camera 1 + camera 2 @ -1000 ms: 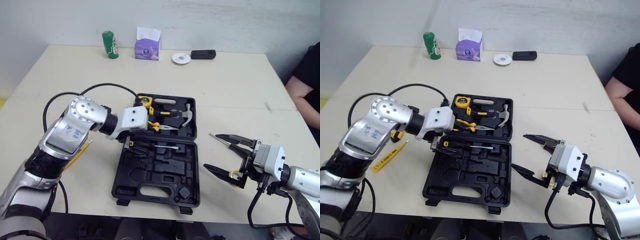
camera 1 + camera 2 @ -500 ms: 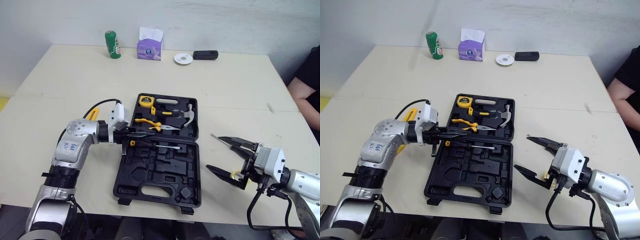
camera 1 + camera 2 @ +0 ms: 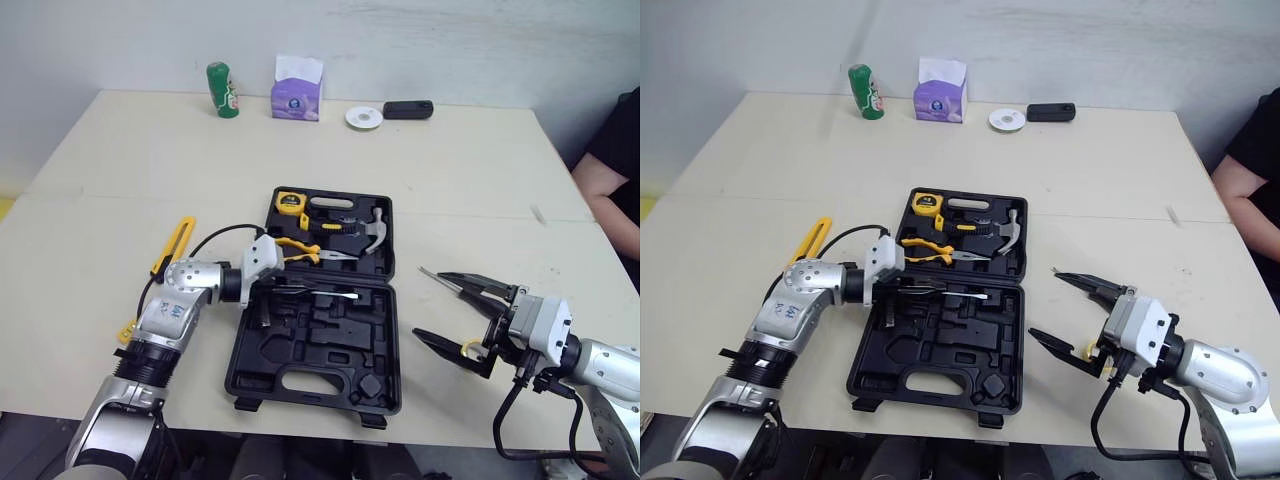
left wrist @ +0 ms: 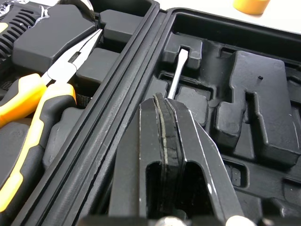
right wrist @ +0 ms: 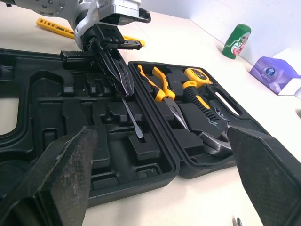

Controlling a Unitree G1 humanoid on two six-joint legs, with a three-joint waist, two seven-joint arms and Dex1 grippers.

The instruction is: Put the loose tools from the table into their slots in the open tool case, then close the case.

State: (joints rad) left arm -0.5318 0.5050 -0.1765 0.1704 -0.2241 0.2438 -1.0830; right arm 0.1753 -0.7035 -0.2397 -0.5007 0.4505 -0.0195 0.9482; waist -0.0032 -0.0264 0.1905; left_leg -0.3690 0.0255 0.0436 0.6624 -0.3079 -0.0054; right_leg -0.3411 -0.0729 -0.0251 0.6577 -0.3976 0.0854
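Screwdriver point(image 3: 330, 293) by left gripper's point(image 4: 162, 100) closed, empty jaws, lying in tool case point(image 3: 330, 345); right gripper's point(image 3: 417, 302) jaws wide, empty.

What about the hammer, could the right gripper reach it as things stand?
Likely yes: the right gripper is open beside the tool case, the hammer lies at that edge, and the left gripper, shut and empty, is well clear.

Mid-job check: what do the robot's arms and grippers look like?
Both arms are silver shells ending in white wrist blocks. The left arm bears a blue marking, and a black cable loops to its wrist. The left gripper and right gripper each have two long, tapered black fingers. A second black cable hangs under the right arm, with a roll of yellow tape on the table by the finger base.
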